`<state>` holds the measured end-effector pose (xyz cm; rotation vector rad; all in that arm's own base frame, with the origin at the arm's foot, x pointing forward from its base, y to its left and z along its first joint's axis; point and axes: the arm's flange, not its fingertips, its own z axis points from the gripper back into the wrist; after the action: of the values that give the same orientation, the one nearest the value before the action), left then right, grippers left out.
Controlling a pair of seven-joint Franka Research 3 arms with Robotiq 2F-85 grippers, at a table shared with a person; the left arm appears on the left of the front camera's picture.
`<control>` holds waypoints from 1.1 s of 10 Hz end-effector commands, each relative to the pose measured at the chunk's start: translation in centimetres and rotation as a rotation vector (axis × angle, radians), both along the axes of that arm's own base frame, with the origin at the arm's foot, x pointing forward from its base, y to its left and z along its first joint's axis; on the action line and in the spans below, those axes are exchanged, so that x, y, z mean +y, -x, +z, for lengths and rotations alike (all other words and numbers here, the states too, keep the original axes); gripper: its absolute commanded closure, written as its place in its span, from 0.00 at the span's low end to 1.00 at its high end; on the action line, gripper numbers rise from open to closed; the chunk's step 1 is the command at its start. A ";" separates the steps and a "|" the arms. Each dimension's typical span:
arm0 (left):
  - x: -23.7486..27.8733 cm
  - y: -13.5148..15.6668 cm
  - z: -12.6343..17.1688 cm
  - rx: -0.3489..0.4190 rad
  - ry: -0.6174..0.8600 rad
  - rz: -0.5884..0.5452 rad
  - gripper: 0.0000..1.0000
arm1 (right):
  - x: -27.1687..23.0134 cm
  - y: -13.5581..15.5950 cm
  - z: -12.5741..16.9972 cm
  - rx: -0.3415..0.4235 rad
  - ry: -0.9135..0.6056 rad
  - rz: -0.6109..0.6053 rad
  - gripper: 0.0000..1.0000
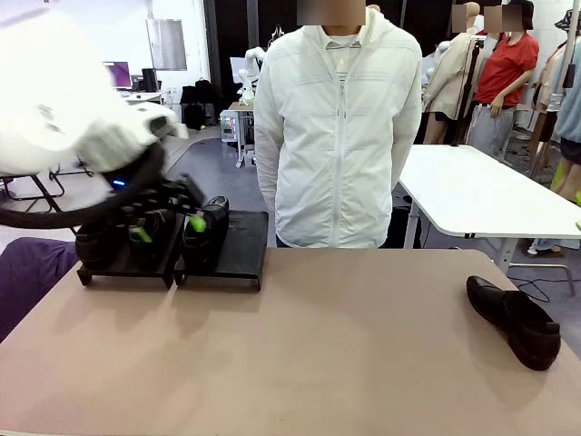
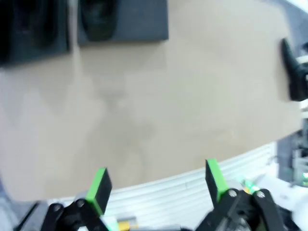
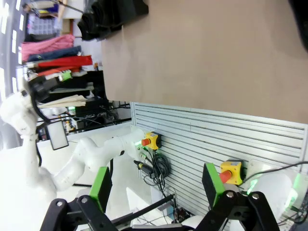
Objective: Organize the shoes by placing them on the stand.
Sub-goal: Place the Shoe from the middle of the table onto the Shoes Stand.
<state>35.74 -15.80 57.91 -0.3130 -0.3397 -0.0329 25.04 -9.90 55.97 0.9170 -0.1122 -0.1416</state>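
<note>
Left gripper (image 2: pixel 156 190) spread empty near the stand (image 1: pixel 238 247); last loose dress shoe (image 1: pixel 516 320) lies well off to its right: glossy, stiffish leather, likely slippery, grab across the heel collar.

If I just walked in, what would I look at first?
Probably the big white left arm close to the camera, its open left gripper by the black stand at the table's far left, where shoes already sit. Next, the lone shiny shoe near the table's right edge, and the person in white standing behind the table.
</note>
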 end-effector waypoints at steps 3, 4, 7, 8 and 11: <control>10.9 7.9 1.4 0.053 0.459 0.160 0.00 | 0.1 0.0 0.0 -0.024 -0.013 0.011 0.00; 12.8 9.2 0.7 0.045 0.522 0.259 0.00 | 0.1 0.0 0.0 -0.024 -0.013 0.011 0.00; 15.2 10.5 -2.9 -0.048 0.693 0.306 0.00 | 0.1 0.0 0.0 -0.024 -0.013 0.011 0.00; 15.7 10.1 1.8 0.025 0.623 0.300 0.00 | 0.1 0.0 0.0 -0.024 -0.013 0.011 0.00; 15.7 10.1 1.8 0.025 0.623 0.300 0.00 | 0.1 0.0 0.0 -0.024 -0.013 0.011 0.00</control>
<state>25.79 -0.35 59.61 -0.8700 -0.3576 0.3972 25.03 -9.91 55.98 0.9168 -0.1126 -0.1417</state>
